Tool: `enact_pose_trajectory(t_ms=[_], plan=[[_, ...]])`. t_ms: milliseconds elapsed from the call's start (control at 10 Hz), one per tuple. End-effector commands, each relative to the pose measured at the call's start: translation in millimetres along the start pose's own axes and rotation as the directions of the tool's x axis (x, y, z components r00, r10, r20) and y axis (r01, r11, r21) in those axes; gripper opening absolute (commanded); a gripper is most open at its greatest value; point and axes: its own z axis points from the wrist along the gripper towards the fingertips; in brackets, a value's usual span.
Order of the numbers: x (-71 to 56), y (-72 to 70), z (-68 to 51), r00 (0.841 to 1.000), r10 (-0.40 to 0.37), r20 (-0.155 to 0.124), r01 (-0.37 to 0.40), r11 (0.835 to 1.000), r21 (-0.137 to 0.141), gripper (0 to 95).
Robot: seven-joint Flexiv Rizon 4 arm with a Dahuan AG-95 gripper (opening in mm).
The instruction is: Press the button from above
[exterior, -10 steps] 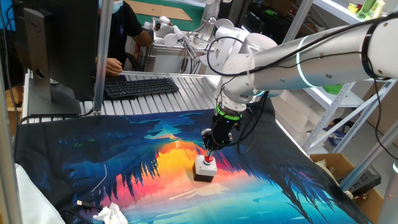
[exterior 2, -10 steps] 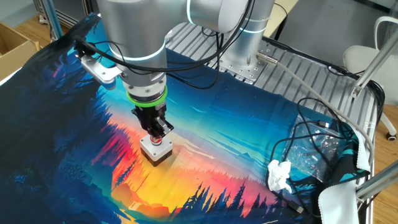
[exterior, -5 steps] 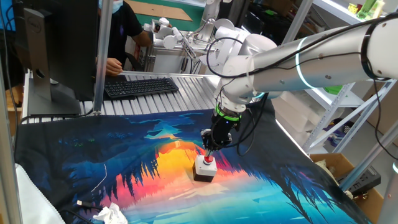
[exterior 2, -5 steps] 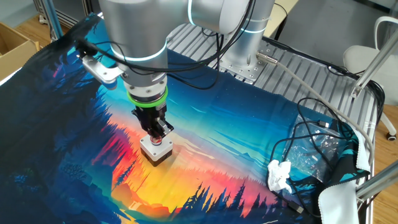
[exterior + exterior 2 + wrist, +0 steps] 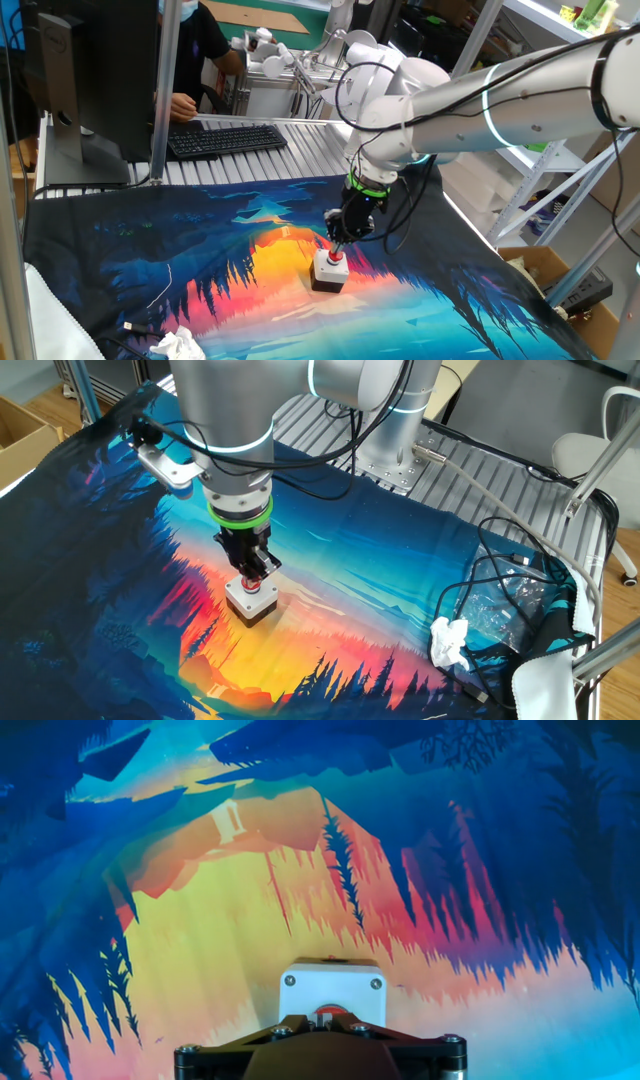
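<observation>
The button's red dome cap (image 5: pixel 336 259) sits on a light grey box with a dark base (image 5: pixel 329 274) in the middle of the colourful mat. My gripper (image 5: pixel 337 244) points straight down right over the cap, its tips at the cap's top; I cannot tell if they touch it. In the other fixed view my gripper (image 5: pixel 255 573) hides only part of the cap and the housing (image 5: pixel 250 601) shows. In the hand view the fingertips meet, shut, at the gripper (image 5: pixel 322 1018), over the red cap (image 5: pixel 331 1012) on the housing (image 5: pixel 332 988).
The mat (image 5: pixel 200 260) with a sunset forest print covers the table. A crumpled white tissue (image 5: pixel 450 643), cables and a plastic bag (image 5: pixel 520 600) lie at one side. A keyboard (image 5: pixel 225 139), a monitor and a seated person are beyond the far edge.
The arm's upper links have shifted slightly. The gripper stays at the same place over the button.
</observation>
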Motion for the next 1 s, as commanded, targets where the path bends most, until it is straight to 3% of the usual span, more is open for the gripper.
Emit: enact_pose_trajectory(t_ms=[100, 500, 600, 1000], plan=[[-3.3, 0.0, -13.5, 0.999, -0.003, -0.037, 0.003, 1.000, 0.009, 0.0], [-2.6, -0.3, -18.3, 0.999, -0.003, -0.033, 0.003, 1.000, 0.015, 0.0], [-1.3, -1.0, -28.5, 0.999, -0.003, -0.043, 0.004, 1.000, 0.018, 0.0], [2.6, -0.8, -47.6, 0.998, -0.006, -0.057, 0.007, 1.000, 0.028, 0.0]])
